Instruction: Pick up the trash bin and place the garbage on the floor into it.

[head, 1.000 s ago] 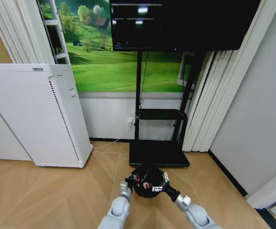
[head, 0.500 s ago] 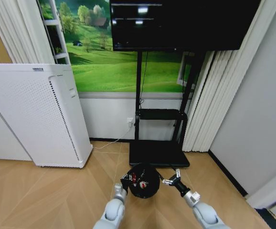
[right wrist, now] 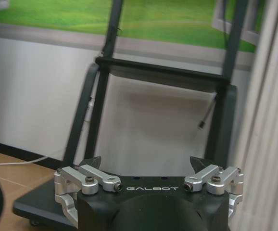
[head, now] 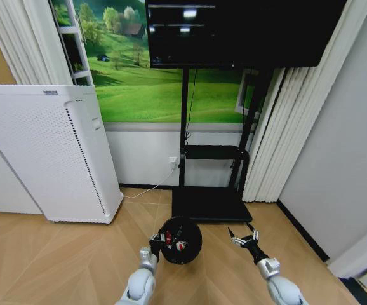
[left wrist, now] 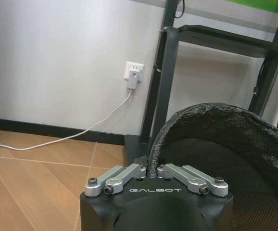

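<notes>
Bin status: the trash bin (head: pixel 181 239), black and round with a dark liner, sits at lower centre of the head view, held above the wood floor (head: pixel 56 267) just in front of the black base of the TV stand (head: pixel 211 203). Small red-and-white pieces of garbage (head: pixel 181 245) lie inside it.

Left gripper (head: pixel 156 242): at the bin's left rim in the head view. Left wrist view shows its fingers (left wrist: pixel 124 174) drawn together and pinching the crinkled liner edge of the bin (left wrist: pixel 216 134), which fills the lower right of that frame.

Right gripper (head: pixel 244 238): lower right of centre in the head view, apart from the bin, over bare floor. Its fingers (right wrist: pixel 94 163) are spread wide with nothing between them; the right wrist view looks past them at the stand's legs (right wrist: pixel 225 120) and the white wall.

Surroundings: white perforated appliance (head: pixel 44 152) at left of the head view, its cable (left wrist: pixel 76 132) running to a wall socket (left wrist: pixel 133 73); curtains (head: pixel 279 127) at right.
</notes>
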Motion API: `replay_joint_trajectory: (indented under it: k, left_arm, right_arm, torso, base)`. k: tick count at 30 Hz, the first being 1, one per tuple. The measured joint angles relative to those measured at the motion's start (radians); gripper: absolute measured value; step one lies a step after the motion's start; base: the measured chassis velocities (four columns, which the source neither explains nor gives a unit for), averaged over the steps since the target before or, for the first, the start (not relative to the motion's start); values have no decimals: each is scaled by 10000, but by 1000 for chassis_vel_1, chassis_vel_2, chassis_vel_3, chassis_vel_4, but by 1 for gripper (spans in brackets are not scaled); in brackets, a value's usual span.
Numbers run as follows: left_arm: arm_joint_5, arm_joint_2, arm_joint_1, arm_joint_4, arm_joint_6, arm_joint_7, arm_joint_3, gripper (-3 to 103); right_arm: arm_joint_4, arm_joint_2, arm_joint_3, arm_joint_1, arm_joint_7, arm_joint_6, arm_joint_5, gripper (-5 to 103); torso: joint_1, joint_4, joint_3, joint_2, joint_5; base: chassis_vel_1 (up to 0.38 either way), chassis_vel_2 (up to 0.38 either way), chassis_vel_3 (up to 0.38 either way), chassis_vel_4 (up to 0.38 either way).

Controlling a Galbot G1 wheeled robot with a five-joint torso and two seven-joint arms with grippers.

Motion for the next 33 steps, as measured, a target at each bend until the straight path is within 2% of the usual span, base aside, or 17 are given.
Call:
replay_joint_trajectory:
  k: [3, 14, 24, 29, 33]
  left_arm:
    - [-41, 19, 170, -192, 21, -11, -177, 4]
    - [-68, 11, 661, -521, 27, -11, -476, 4]
    - [-104, -6, 904, -693, 48, -12, -660, 4]
    - [-104, -30, 961, -705, 50, -14, -693, 4]
    - [-92, -63, 1010, -719, 50, -13, -691, 4]
  right_arm:
    - [-218, 3, 134, 94, 641, -529, 22, 100]
    - [-1004, -133, 430, 97, 1251, -1084, 49, 100]
    - [-1918, -16, 529, 82, 1351, -1118, 272, 100]
    - [-1657, -40, 640, -39, 1378, -1222, 497, 100]
    - [-1166, -110, 840, -119, 1572, -1573, 689, 100]
  torso:
    - [1, 1, 0, 0, 0]
    - [2, -1, 0, 0, 0]
    - [2, 0, 0, 0, 1]
    - [2, -1, 0, 0, 2]
    - [2, 0, 1, 0, 1]
  base:
    - [0, 0, 0, 0]
    - [0, 0, 0, 0]
    - [0, 0, 0, 0]
    - [0, 0, 0, 0]
    - [0, 0, 0, 0]
